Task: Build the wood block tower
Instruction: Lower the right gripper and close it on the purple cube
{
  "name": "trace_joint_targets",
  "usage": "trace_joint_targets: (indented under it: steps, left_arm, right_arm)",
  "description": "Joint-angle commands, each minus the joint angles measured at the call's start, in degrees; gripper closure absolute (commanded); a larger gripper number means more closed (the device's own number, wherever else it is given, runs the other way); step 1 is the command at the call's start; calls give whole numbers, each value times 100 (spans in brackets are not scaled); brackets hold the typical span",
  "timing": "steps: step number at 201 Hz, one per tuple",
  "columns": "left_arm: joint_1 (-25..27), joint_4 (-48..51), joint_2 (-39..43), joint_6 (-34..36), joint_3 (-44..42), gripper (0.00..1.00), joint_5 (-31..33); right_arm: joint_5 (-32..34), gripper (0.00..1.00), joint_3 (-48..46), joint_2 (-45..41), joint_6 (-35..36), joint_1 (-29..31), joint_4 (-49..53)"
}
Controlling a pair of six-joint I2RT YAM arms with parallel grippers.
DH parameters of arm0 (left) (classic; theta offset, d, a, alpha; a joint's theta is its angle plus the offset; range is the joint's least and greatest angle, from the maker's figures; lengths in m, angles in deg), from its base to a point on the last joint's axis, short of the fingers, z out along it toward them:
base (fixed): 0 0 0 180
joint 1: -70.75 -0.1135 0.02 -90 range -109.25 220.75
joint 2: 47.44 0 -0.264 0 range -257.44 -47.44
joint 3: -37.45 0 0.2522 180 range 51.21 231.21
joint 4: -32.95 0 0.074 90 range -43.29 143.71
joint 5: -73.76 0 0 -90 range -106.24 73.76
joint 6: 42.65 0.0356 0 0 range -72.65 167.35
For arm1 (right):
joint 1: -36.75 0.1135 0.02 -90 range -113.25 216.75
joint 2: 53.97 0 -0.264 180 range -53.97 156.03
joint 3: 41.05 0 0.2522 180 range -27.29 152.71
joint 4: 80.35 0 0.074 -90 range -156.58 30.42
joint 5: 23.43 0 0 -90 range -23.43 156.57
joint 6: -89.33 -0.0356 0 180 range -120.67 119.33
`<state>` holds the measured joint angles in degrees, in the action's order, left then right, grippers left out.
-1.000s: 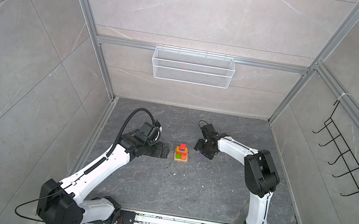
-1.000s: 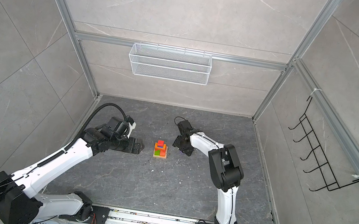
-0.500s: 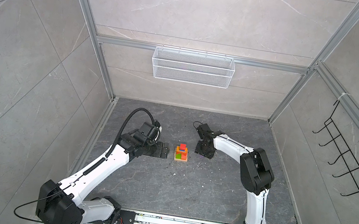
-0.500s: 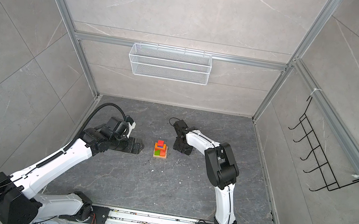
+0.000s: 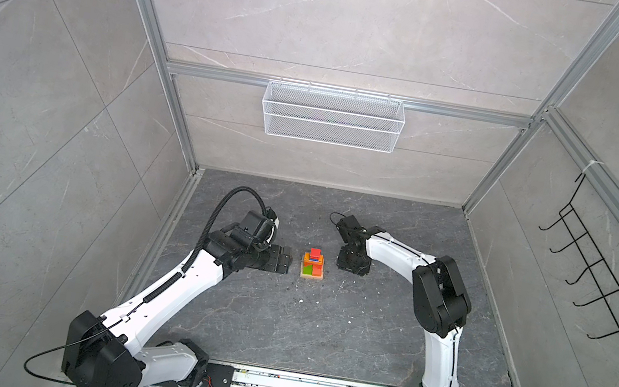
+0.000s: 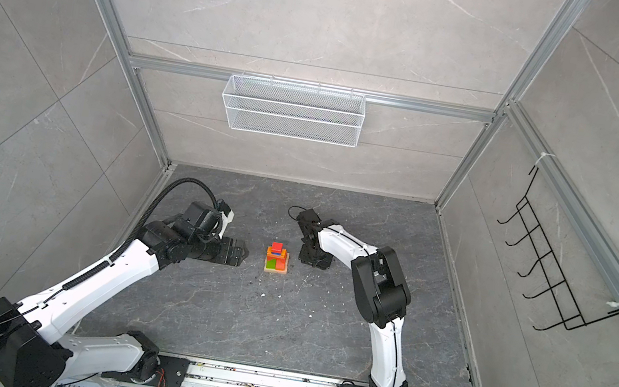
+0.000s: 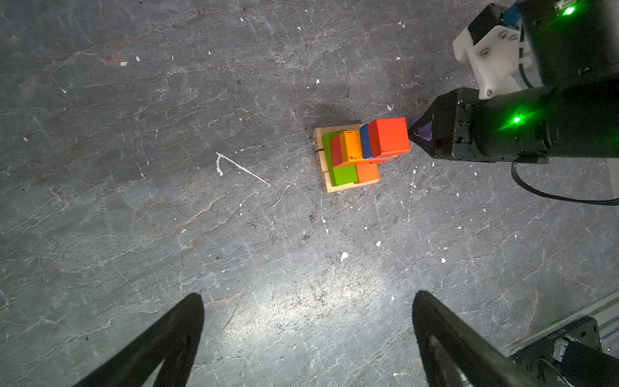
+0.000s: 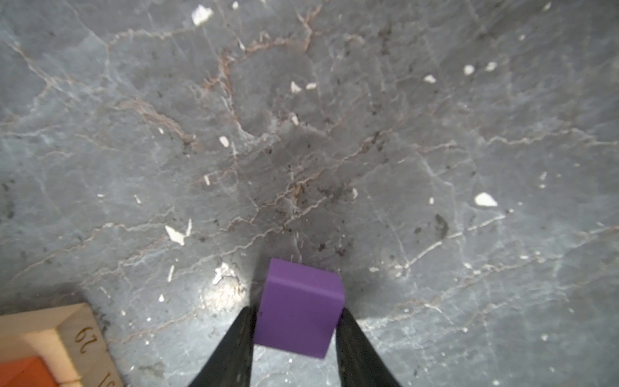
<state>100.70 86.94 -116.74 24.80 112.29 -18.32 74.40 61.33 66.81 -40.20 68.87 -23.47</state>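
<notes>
Left of the wood block tower [image 5: 312,264], the left pincer [image 7: 308,296] hangs wide and empty, and is best held clear. Just right of the tower, the right pincer [image 8: 297,313] grips the purple cube [image 8: 301,298] on the worktop [image 8: 301,134]. Lift it straight up, clear the red top block [image 7: 390,135], then lower it squarely.
</notes>
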Motion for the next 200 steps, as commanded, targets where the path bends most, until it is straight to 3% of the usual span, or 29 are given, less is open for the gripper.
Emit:
trace_joint_targets:
  steps: [1, 16, 52, 167, 200]
  left_arm:
    - [-7, -62, 144, -48, 54, 1, -58]
    - [-14, -59, 170, -40, 47, 1, -54]
    - [-7, -23, 215, -57, 36, 1, -27]
    - [-7, 15, 285, -74, -17, 1, 2]
    - [-9, -2, 276, -72, -26, 1, -2]
  right_arm:
    - [99, 80, 92, -36, 119, -4, 141]
    - [35, 70, 120, 3, 138, -12, 118]
    - [-19, 65, 208, 108, 53, -28, 84]
    - [10, 80, 240, 186, -67, -93, 83]
    - [44, 89, 141, 43, 89, -91, 83]
